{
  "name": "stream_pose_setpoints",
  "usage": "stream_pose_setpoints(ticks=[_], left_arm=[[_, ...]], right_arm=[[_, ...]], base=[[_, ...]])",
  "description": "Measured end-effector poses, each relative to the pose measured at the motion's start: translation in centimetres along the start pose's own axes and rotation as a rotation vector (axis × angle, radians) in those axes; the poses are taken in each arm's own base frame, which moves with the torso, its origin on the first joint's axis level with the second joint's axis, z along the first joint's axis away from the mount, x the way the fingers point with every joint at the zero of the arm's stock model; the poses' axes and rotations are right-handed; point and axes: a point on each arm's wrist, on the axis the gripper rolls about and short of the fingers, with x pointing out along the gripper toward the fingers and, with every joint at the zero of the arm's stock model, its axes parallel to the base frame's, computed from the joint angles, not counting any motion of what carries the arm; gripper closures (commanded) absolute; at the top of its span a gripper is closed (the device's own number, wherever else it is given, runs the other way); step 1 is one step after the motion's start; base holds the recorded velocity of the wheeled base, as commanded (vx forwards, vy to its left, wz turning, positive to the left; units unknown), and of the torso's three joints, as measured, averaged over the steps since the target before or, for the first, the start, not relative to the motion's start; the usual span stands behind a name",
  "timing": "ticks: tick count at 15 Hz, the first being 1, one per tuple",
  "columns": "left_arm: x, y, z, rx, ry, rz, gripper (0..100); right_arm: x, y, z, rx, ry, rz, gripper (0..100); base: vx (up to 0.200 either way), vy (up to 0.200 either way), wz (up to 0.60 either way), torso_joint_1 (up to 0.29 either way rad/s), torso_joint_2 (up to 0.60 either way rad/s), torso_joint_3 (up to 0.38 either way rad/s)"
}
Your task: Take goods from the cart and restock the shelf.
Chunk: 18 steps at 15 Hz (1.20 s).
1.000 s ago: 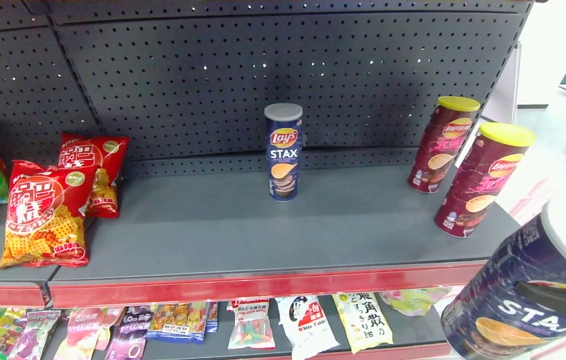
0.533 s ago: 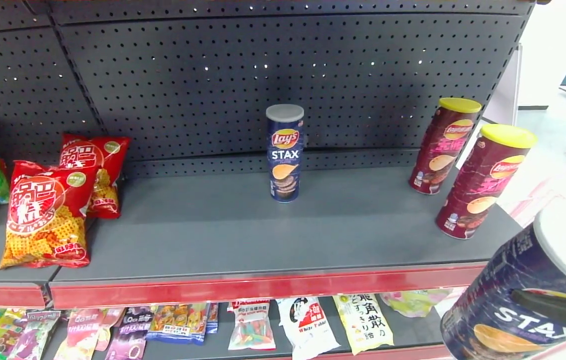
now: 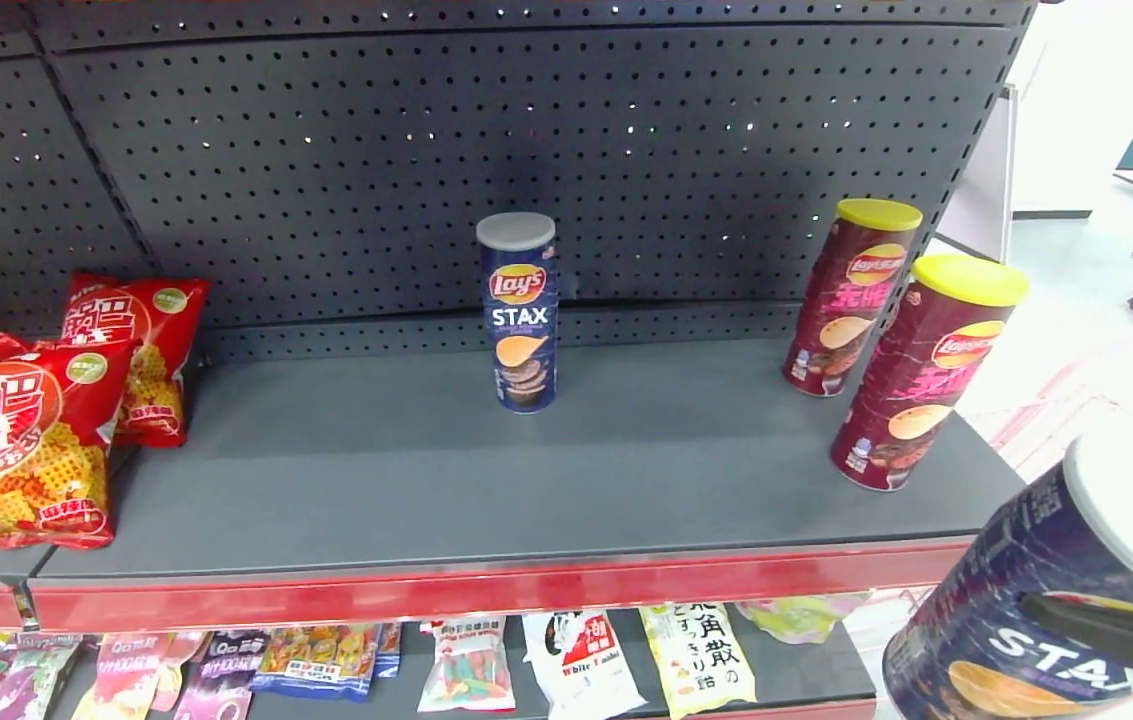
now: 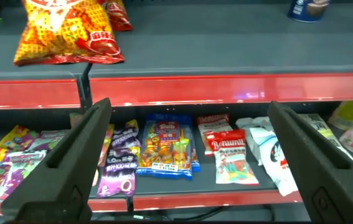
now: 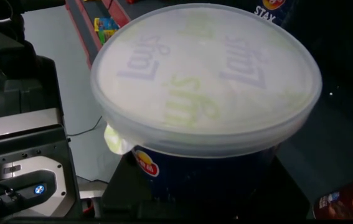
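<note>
Grey shelf (image 3: 526, 480) faces right pincer (image 3: 1111, 628) clamping blue can (image 3: 1011, 560).

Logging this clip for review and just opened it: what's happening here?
The robot's right gripper holds a dark blue cylindrical chip can with a pale plastic lid, off the front right corner of the grey metal shelf with a red edge, not yet placed. A matching blue can stands at the shelf's back, two maroon yellow-lidded cans to its right. The left gripper is open, empty, in front of the lower shelf's snack packets.
</note>
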Motion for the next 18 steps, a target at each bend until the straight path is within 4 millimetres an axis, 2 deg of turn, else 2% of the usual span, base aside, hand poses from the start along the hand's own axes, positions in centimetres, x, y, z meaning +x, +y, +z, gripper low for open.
stream_pose_setpoints(ticks=[18], left_arm=[[0.0, 0.0, 0.0, -0.003, 0.0, 0.0, 0]], right_arm=[[-0.11, 0.13, -0.11, 0.001, 0.001, 0.0, 100]], base=[[0.0, 0.0, 0.0, 0.0, 0.0, 0.0]])
